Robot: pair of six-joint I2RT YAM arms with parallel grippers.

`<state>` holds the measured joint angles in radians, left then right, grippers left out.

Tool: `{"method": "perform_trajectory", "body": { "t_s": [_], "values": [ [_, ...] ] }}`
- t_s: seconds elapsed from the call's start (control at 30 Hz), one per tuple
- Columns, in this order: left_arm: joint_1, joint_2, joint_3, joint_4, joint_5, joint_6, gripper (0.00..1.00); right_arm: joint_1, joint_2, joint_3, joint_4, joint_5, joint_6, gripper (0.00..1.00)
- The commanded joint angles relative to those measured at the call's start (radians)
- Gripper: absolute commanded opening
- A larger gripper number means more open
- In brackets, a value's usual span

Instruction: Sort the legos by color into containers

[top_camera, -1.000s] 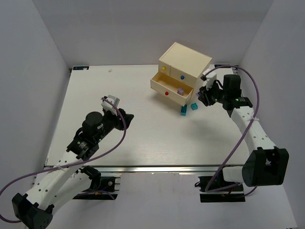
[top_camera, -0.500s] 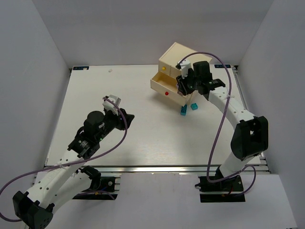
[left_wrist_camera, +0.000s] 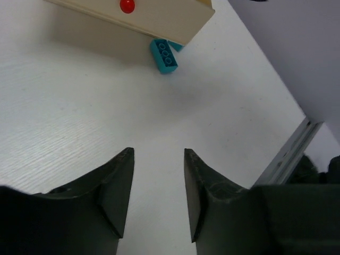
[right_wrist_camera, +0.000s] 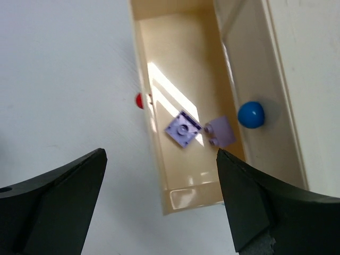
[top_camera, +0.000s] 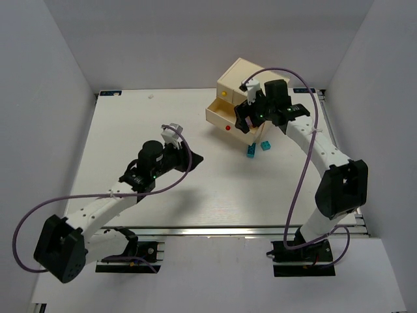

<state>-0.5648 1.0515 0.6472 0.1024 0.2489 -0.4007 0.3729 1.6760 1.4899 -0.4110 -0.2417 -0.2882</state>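
Observation:
The cream chest (top_camera: 253,79) stands at the back right, its red-knobbed bottom drawer (top_camera: 221,117) pulled out. My right gripper (top_camera: 249,121) hovers over that drawer, open wide (right_wrist_camera: 160,154) and empty. Below it two lilac legos (right_wrist_camera: 183,129) (right_wrist_camera: 221,132) lie on the drawer floor. Two teal legos (top_camera: 251,151) (top_camera: 265,145) sit on the table in front of the drawer; in the left wrist view one teal lego (left_wrist_camera: 164,56) lies just below the drawer front. My left gripper (top_camera: 194,158) is left of them, open (left_wrist_camera: 158,154), nothing between its fingers.
The chest's upper drawers carry a yellow knob (top_camera: 224,94) and a blue knob (right_wrist_camera: 250,115); the red knob (left_wrist_camera: 127,6) marks the open drawer's front. White walls ring the table. A metal rail (left_wrist_camera: 287,159) runs along the near edge.
My right arm swung left from beside the chest to over the open drawer, and its jaws opened wide. My left arm stretched forward and right toward the teal legos.

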Motion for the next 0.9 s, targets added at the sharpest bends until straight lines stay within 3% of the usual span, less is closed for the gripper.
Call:
{"method": "perform_trajectory", "body": {
  "t_s": [0.0, 0.07, 0.17, 0.2, 0.23, 0.27, 0.3, 0.37, 0.43, 0.53, 0.57, 0.67, 0.87],
  "values": [
    [0.006, 0.109, 0.028, 0.221, 0.027, -0.154, 0.48, -0.008, -0.114, 0.093, -0.014, -0.191, 0.018, 0.89],
    [0.006, 0.177, 0.026, 0.349, 0.017, -0.228, 0.38, -0.015, -0.154, 0.106, 0.038, -0.238, 0.056, 0.89],
    [0.006, 0.330, 0.061, 0.483, 0.004, -0.300, 0.28, -0.038, -0.220, 0.082, 0.159, -0.161, 0.112, 0.85],
    [0.006, 0.372, 0.095, 0.509, 0.006, -0.319, 0.26, -0.049, -0.196, 0.108, 0.156, -0.122, 0.130, 0.50],
    [0.006, 0.449, 0.112, 0.538, 0.009, -0.338, 0.24, -0.066, -0.161, 0.148, 0.156, -0.049, 0.148, 0.29],
    [0.006, 0.488, 0.133, 0.589, 0.013, -0.369, 0.20, -0.078, -0.127, 0.241, 0.112, -0.035, 0.165, 0.02],
    [0.006, 0.522, 0.172, 0.612, 0.026, -0.392, 0.20, -0.116, -0.064, 0.277, 0.086, -0.025, 0.203, 0.00],
    [0.006, 0.615, 0.199, 0.698, 0.036, -0.450, 0.20, -0.140, -0.021, 0.343, 0.089, -0.019, 0.237, 0.00],
    [0.006, 0.665, 0.248, 0.717, 0.032, -0.487, 0.23, -0.178, 0.048, 0.389, 0.104, 0.021, 0.305, 0.09],
    [0.006, 0.745, 0.294, 0.752, 0.013, -0.530, 0.34, -0.232, 0.157, 0.501, 0.129, 0.029, 0.368, 0.29],
    [0.006, 0.778, 0.305, 0.757, 0.013, -0.535, 0.36, -0.248, 0.191, 0.509, 0.149, 0.030, 0.369, 0.42],
    [0.006, 0.823, 0.351, 0.757, 0.010, -0.541, 0.43, -0.276, 0.269, 0.539, 0.170, 0.012, 0.377, 0.55],
    [0.006, 0.929, 0.439, 0.758, 0.026, -0.553, 0.44, -0.351, 0.358, 0.569, 0.247, -0.048, 0.452, 0.59]
  ]
}}
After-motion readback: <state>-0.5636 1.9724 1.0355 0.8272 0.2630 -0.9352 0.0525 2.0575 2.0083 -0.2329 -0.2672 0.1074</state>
